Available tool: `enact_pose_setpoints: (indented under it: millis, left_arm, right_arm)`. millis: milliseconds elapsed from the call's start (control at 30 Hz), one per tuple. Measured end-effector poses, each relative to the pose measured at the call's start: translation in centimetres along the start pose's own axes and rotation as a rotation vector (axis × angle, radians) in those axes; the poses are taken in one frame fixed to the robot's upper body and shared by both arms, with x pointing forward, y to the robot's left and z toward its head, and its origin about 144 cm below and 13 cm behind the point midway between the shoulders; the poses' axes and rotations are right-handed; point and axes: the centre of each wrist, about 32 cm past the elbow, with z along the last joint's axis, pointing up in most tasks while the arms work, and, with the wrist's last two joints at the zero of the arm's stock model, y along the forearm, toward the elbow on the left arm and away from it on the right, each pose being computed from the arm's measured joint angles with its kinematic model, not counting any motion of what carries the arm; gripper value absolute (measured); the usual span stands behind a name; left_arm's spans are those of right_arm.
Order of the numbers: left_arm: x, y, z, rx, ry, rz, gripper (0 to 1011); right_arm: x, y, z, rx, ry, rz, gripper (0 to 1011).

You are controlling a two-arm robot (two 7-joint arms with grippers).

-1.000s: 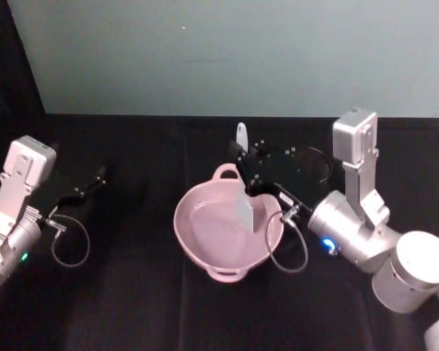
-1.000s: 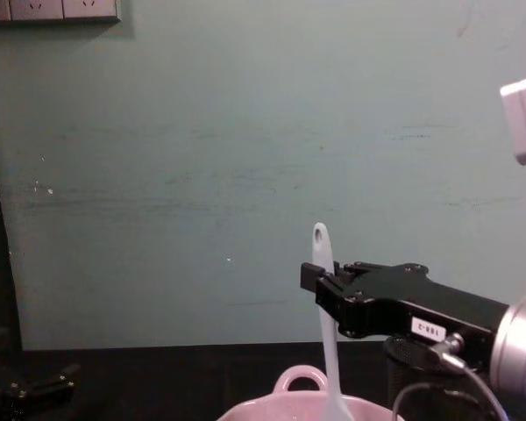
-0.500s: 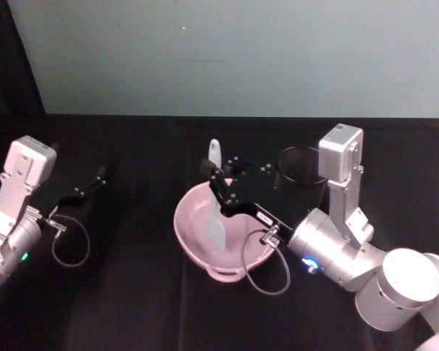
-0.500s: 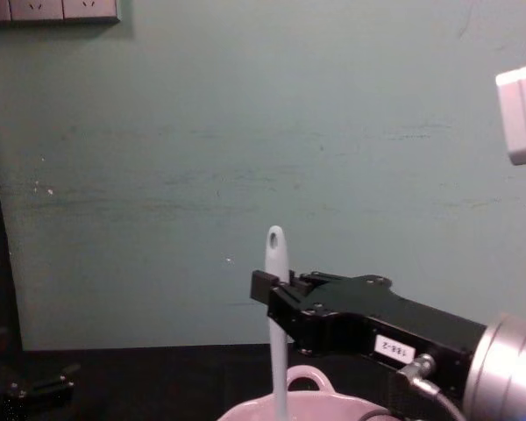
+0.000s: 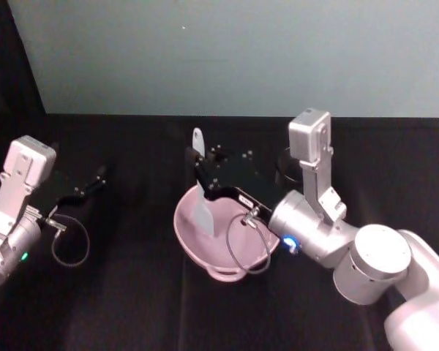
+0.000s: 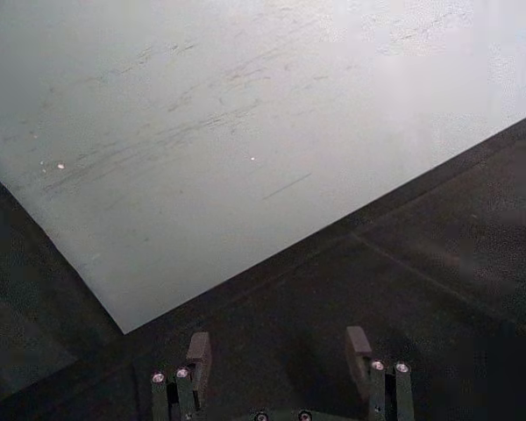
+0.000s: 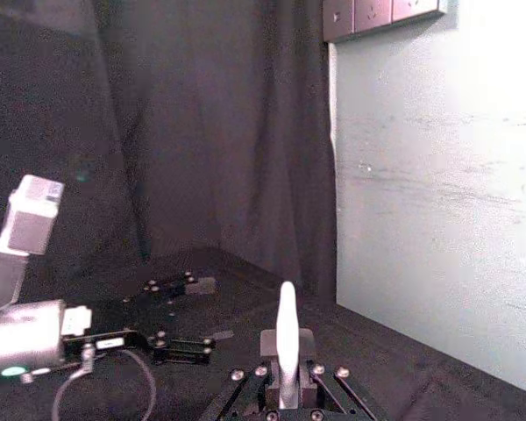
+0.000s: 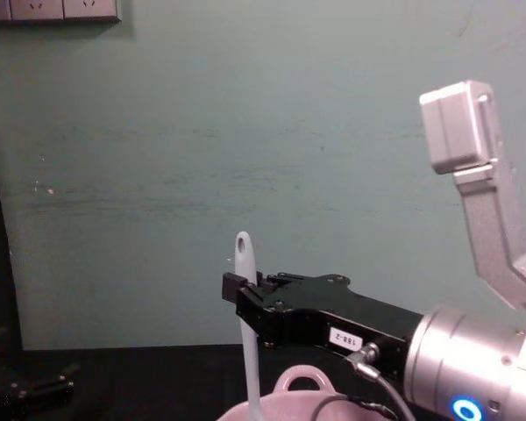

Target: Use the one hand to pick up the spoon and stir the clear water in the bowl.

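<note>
White slim plastic spoon (image 5: 203,208) stands nearly upright at mid-bench, its flat paddle blade down inside the pale pink glossy bowl (image 5: 178,221), toward that bowl's left side. Far to the left, the left pincer (image 5: 95,179) rests low over the black-draped bench (image 5: 132,292), well apart from the bowl; the left wrist view shows its fingers (image 6: 198,351) spread wide with nothing between them. At the centre, the spoon's (image 8: 250,368) holed handle end rises above the black right pincer (image 8: 237,289), which is clamped on the handle from the right. The bowl's (image 8: 300,379) small loop handle sits just under that pincer. Further right, the thick silver arm (image 5: 307,227) with its blue ring light slants away.
</note>
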Motion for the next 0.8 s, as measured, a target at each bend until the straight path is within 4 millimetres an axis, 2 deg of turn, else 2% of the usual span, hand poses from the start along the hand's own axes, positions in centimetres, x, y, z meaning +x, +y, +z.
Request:
enact_pose_setpoints:
  millis: [200,367,533,800]
  left_arm:
    - [0.0,0.0,0.0,0.000,0.000,0.000,1011]
    - [0.0,0.0,0.0,0.000,0.000,0.000,1011]
    - [0.0,0.0,0.0,0.000,0.000,0.000,1011]
    - [0.0,0.0,0.0,0.000,0.000,0.000,1011]
  right_arm:
    - [1.0,1.3,0.0,-0.002,-0.021,-0.023,121]
    - [1.7,1.4,-0.3,-0.012,-0.033,-0.053,121]
    - [2.5,0.9,-0.4,-0.016,-0.042,-0.091,121]
    - [3.1,-1.4,-0.3,-0.019,-0.053,-0.136,121]
